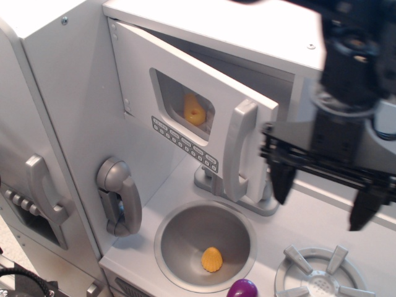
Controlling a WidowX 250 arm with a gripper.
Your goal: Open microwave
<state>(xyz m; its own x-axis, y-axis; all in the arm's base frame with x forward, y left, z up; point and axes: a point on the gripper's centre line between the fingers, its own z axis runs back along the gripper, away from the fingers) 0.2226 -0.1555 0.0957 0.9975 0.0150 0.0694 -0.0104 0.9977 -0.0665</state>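
The microwave [154, 80] is a light grey toy-kitchen cabinet. Its door [185, 117] hangs partly open, swung out on its left hinges. The door has a small rounded window [185, 105], a button strip [184, 143] and a long silver handle [238, 148]. A yellow object [193, 111] shows through the window. My black gripper [323, 197] is open and empty, to the right of the door and clear of the handle, its fingers [281, 182] pointing down over the counter.
A round sink [179, 223] holds a yellow piece [211, 258]. A purple object [242, 289] lies at the front edge. A grey toy phone [120, 195] hangs on the left wall. A burner [318, 275] sits at the front right. A lower grey door with handle and knobs [40, 192] is at the far left.
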